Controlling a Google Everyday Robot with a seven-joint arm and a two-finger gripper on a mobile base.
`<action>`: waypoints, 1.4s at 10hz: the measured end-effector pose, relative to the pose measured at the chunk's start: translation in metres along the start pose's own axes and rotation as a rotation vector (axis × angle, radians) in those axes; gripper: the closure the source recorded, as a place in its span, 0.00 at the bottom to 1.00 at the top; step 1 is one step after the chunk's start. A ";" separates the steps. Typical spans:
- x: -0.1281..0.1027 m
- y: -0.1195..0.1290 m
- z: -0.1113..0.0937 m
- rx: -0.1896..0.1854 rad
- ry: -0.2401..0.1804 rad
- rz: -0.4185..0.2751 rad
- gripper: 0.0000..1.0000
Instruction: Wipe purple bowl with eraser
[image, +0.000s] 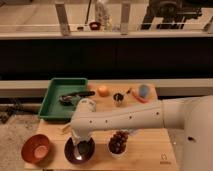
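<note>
The purple bowl (79, 151) sits at the front of the wooden table (145, 145), between the orange-brown bowl (36, 148) and the small white bowl of dark grapes (118, 143). My white arm reaches in from the right and bends down over the purple bowl. My gripper (82, 146) points down into the bowl's inside. A small dark piece under the gripper tip may be the eraser, but I cannot make it out from the bowl's dark inside.
A green tray (54, 100) with a dark tool (75, 96) lies at the back left. An orange (103, 91), a small dark cup (118, 98) and a blue and orange object (143, 92) stand along the table's back edge.
</note>
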 end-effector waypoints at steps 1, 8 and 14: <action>0.002 -0.008 0.003 0.005 -0.007 -0.019 1.00; -0.031 -0.032 0.003 0.028 -0.041 -0.083 1.00; -0.046 -0.004 0.001 0.018 -0.040 -0.019 1.00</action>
